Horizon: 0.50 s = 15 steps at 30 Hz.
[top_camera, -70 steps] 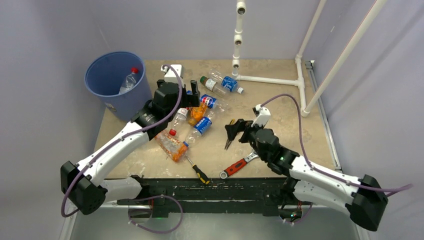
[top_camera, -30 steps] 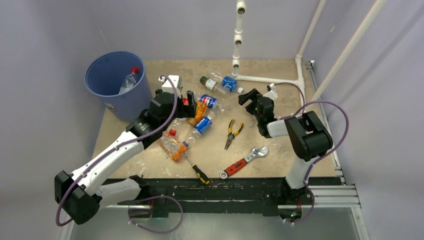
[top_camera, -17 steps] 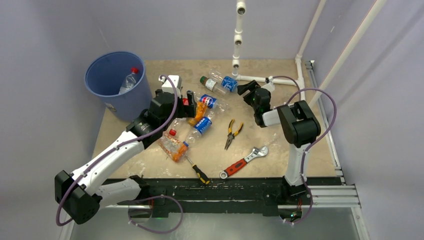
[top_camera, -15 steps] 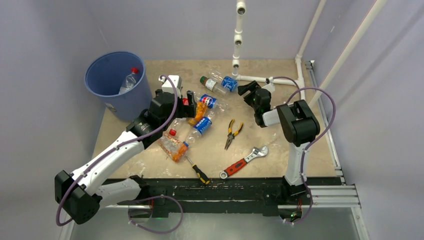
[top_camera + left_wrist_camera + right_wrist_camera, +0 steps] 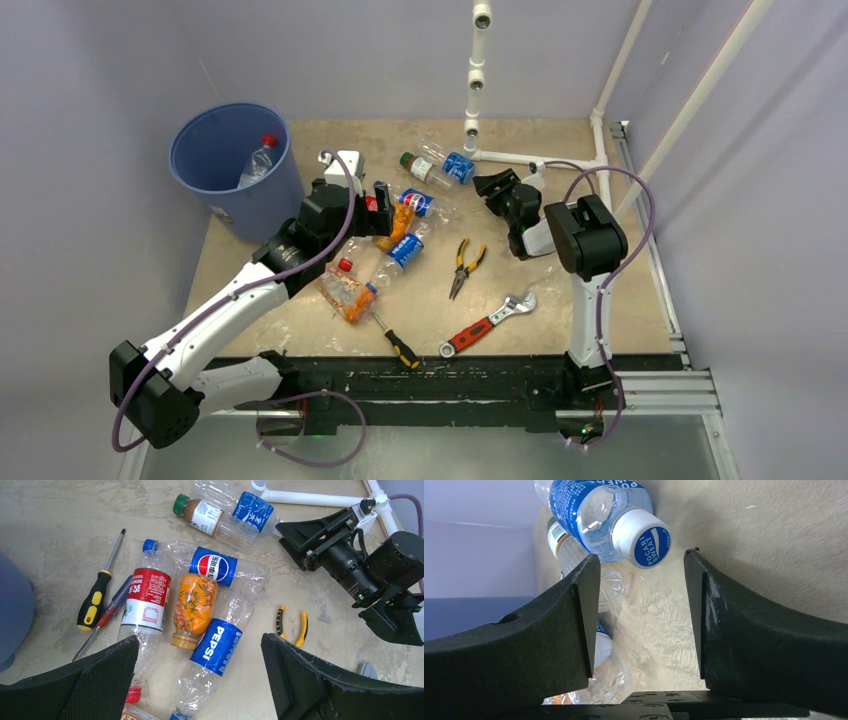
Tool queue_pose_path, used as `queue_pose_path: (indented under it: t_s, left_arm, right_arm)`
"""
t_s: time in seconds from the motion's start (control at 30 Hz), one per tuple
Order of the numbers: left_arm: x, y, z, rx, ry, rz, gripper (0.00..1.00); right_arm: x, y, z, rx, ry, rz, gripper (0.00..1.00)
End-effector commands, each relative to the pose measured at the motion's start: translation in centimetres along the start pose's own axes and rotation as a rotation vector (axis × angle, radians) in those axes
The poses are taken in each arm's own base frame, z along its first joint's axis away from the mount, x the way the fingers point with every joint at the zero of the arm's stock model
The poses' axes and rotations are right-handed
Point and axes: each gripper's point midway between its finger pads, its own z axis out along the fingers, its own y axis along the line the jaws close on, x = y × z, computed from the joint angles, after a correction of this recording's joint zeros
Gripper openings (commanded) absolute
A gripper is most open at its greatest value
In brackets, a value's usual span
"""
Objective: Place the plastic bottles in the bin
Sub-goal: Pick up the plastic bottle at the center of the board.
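One clear bottle with a red cap (image 5: 258, 160) lies inside the blue bin (image 5: 240, 205) at the far left corner of the counter (image 5: 380, 135). Several more, among them an orange-filled bottle (image 5: 195, 605), lie heaped mid-counter under the left tool (image 5: 200, 641). Its jaws hang wide apart and hold nothing. Its fingers cover part of the red-labelled bottle (image 5: 147, 600) and the head of the pliers (image 5: 292, 625). The right tool (image 5: 640, 557) sits low, jaws parted and empty. The Pocari Sweat bottle (image 5: 594, 505), its far end cut off, has its cap just beyond the tips.
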Motion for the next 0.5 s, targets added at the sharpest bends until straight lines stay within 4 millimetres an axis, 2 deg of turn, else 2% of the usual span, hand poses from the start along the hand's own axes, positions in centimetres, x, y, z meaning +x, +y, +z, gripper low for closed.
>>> queue_pose_path:
  t_s: [0.0,0.47]
  left_arm:
    - [-0.6,-0.4,0.0,0.020,-0.023,-0.017,0.91]
    - [-1.3,-0.4,-0.6,0.026,-0.044,-0.019,0.91]
  right_arm:
    - [-0.6,1.7,0.3,-0.081,-0.009,0.031,0.61]
    - [-1.2,0.2,1.4,-0.085,-0.031,0.021,0.57]
